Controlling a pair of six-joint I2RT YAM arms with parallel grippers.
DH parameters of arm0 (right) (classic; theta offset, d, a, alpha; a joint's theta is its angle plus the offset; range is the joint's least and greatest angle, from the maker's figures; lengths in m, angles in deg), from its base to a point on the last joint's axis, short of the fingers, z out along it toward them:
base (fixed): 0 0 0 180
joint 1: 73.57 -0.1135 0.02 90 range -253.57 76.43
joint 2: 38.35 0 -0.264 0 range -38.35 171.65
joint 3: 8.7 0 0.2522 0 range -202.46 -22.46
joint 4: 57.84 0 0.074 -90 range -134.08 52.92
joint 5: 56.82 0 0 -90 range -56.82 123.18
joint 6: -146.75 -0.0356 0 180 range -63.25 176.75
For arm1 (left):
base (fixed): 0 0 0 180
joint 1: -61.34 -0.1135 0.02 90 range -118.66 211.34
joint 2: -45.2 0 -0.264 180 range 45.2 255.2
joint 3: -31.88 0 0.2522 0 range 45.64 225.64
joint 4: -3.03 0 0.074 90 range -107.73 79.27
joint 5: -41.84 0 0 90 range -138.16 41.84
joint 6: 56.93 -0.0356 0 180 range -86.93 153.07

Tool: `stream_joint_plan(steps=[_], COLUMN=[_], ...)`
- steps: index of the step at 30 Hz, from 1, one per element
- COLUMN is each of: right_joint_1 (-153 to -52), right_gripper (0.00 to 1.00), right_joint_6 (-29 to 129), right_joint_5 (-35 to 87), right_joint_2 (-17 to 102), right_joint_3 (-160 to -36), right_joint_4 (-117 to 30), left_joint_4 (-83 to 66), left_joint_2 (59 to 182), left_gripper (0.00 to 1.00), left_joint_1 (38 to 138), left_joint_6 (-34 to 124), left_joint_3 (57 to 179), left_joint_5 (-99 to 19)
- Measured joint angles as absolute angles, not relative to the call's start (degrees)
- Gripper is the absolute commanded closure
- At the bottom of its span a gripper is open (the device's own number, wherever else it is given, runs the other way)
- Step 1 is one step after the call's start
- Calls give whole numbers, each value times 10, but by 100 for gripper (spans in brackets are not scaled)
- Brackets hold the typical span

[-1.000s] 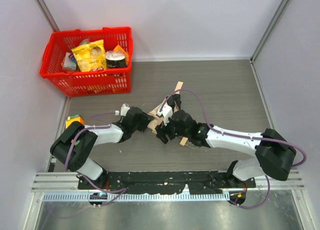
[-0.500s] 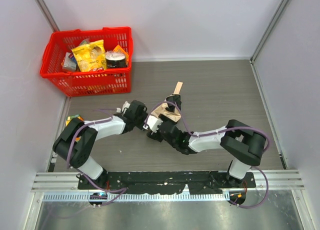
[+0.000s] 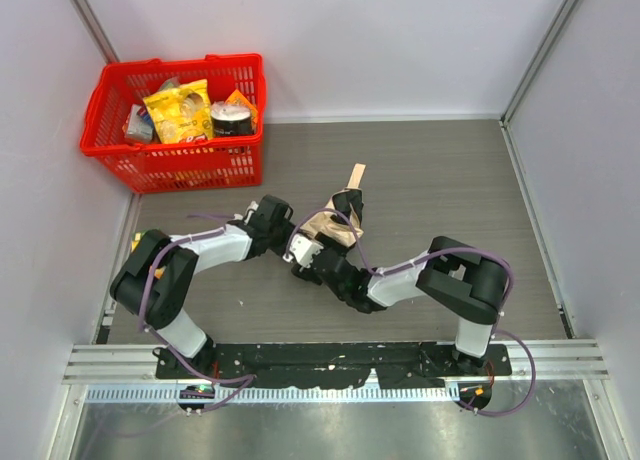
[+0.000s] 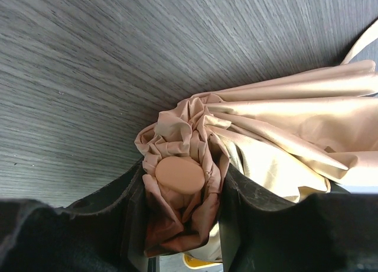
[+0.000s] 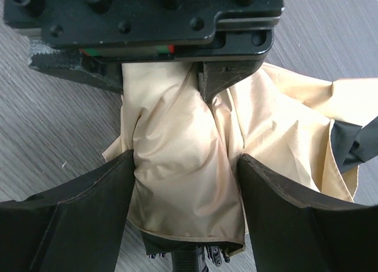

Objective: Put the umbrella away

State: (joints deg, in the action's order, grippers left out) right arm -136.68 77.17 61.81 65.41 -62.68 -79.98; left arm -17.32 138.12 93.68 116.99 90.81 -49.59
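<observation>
The beige umbrella [image 3: 330, 225] lies folded on the grey table between my two grippers, its strap [image 3: 356, 174] pointing to the back. My left gripper [image 3: 283, 232] is shut on the canopy's gathered tip; in the left wrist view the round cap [image 4: 180, 174] and bunched fabric sit between my fingers [image 4: 118, 201]. My right gripper [image 3: 310, 252] is closing on the canopy's bundled fabric [image 5: 186, 165]; its fingers [image 5: 289, 201] are at both sides, and black rib ends [image 5: 195, 261] show below. The left gripper's black body [image 5: 147, 23] shows at the top of the right wrist view.
A red basket [image 3: 110, 140] with snack packets and a can stands at the back left. A small yellow-orange object [image 3: 137, 242] lies by the left arm. Grey walls close in the table on three sides.
The right arm has folded and its gripper lowered onto the umbrella's canopy. The left gripper shifted slightly back and right with the tip. The umbrella bunched closer together.
</observation>
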Motion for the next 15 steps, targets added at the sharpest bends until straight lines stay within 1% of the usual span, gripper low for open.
stream_joint_plan(steps=[2, 3, 4, 5, 6, 7, 8, 9, 11, 15], right_joint_1=[-1364, -1363, -1362, -1361, -1361, -1361, -1362, -1362, -1363, -1361], right_gripper=[34, 45, 52, 63, 68, 76, 80, 90, 99, 99], right_joint_6=[759, 755, 747, 736, 727, 724, 721, 723, 723, 703], right_joint_5=[617, 617, 617, 616, 616, 616, 614, 611, 608, 603], right_joint_2=[655, 657, 660, 667, 671, 672, 674, 675, 677, 679], right_joint_3=[-634, -637, -642, -649, -654, -656, -657, -659, -661, -659], right_joint_4=[-787, -783, -778, -771, -767, -764, -761, -759, -758, -765], left_joint_4=[-177, -180, -182, -184, -185, -187, -188, -188, -188, -187], left_joint_2=[1382, 1382, 1382, 1382, 1382, 1382, 1382, 1382, 1382, 1382], left_gripper=[100, 100, 100, 100, 100, 100, 100, 100, 100, 100], left_joint_1=[935, 935, 935, 935, 934, 934, 933, 932, 932, 931], left_joint_6=[1169, 1168, 1168, 1168, 1168, 1166, 1165, 1163, 1159, 1159], left_joint_3=[911, 912, 913, 913, 914, 914, 914, 915, 915, 915], left_joint_5=[-493, -492, -492, -491, -491, -491, -492, -492, -493, -496])
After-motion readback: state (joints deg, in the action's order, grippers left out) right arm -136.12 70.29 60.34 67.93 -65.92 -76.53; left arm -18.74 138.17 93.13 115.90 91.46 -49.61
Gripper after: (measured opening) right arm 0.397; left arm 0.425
